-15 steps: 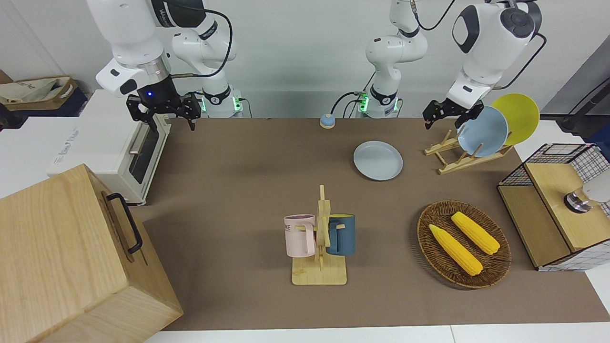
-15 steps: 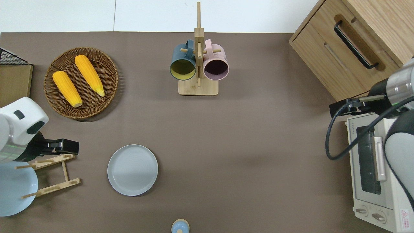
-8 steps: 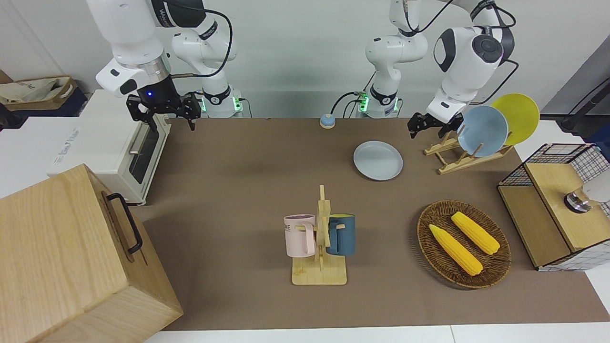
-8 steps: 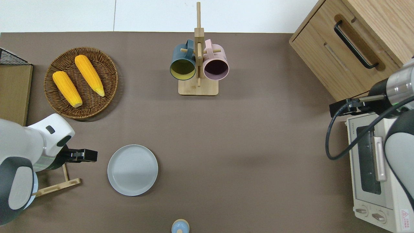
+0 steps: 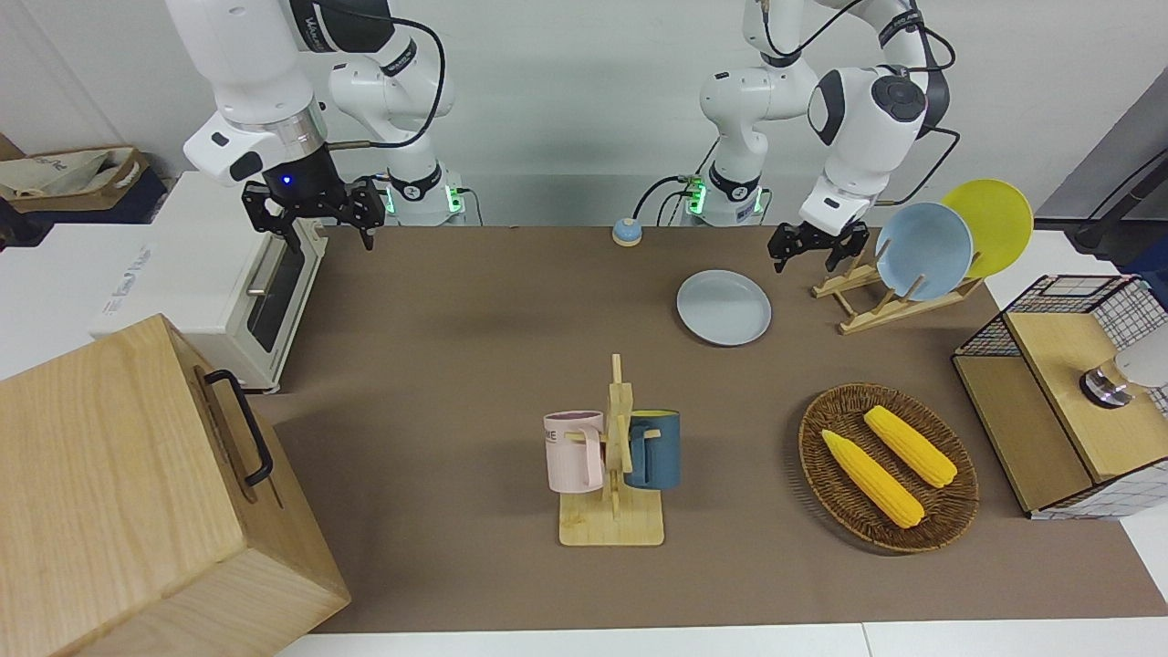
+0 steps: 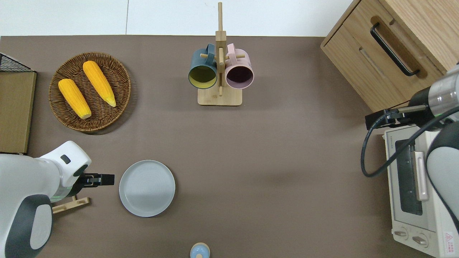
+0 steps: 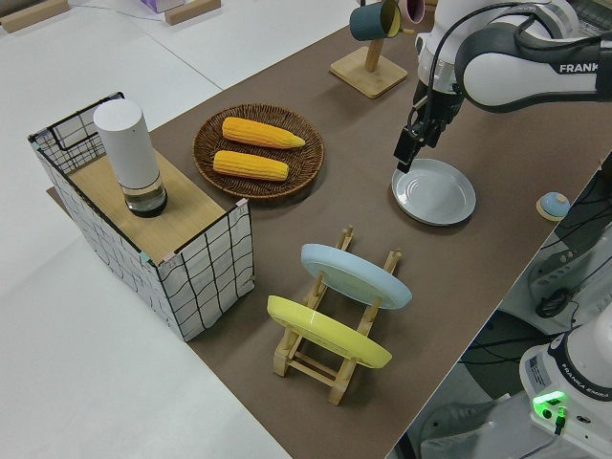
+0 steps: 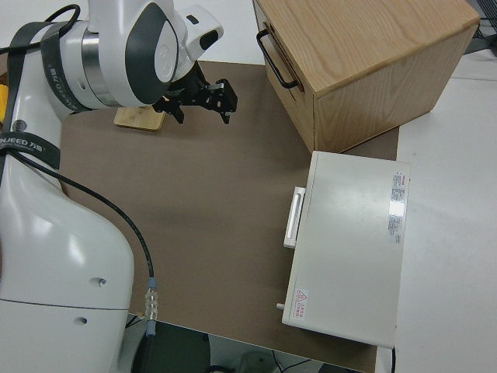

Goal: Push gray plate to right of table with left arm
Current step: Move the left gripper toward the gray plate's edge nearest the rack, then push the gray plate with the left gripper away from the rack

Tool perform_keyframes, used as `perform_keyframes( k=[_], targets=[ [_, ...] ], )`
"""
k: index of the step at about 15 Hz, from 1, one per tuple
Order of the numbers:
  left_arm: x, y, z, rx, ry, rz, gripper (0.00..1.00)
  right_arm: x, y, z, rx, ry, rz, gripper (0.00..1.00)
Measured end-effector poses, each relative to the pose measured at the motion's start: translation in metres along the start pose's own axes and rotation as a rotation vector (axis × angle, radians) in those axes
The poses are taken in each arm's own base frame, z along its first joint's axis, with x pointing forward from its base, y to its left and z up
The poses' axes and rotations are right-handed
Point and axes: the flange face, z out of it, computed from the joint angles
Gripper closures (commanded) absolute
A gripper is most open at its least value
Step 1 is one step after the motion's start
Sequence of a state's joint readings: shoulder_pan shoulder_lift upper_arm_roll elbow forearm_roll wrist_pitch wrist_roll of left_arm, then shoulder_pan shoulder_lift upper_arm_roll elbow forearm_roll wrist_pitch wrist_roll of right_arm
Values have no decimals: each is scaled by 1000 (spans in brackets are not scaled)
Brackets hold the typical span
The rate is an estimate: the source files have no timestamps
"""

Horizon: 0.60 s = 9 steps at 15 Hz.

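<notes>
The gray plate (image 5: 724, 307) (image 6: 147, 188) (image 7: 435, 191) lies flat on the brown table (image 5: 456, 365) (image 6: 287, 161), toward the left arm's end and close to the robots. My left gripper (image 5: 815, 248) (image 6: 100, 179) (image 7: 406, 158) hangs over the mat between the plate and the wooden dish rack (image 5: 867, 297). Its jaws are open and empty. Its fingertips are still much higher than the plate's rim, on the left arm's side. My right gripper (image 5: 319, 214) (image 8: 203, 99) is parked, open and empty.
The dish rack holds a sky-blue plate (image 5: 923, 251) and a yellow plate (image 5: 995, 224). A basket of corn (image 5: 888, 467), a mug tree (image 5: 613, 456), a wire crate (image 5: 1068, 401), a small bell (image 5: 626, 232), a toaster oven (image 5: 210, 274) and a wooden cabinet (image 5: 137, 493) stand around.
My left gripper has swung from over the dish rack toward the gray plate and come lower. The plate has not moved. The right arm is still.
</notes>
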<state>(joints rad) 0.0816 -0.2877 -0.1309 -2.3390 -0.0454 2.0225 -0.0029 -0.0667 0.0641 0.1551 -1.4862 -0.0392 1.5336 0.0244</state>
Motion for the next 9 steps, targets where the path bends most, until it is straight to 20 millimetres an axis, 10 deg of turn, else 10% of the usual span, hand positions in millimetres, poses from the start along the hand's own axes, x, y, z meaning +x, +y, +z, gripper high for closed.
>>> perform_keyframes(
  k=[9],
  targets=[
    [-19, 1, 68, 3, 60, 5, 5, 0, 0, 0, 0, 0, 0, 17]
  ],
)
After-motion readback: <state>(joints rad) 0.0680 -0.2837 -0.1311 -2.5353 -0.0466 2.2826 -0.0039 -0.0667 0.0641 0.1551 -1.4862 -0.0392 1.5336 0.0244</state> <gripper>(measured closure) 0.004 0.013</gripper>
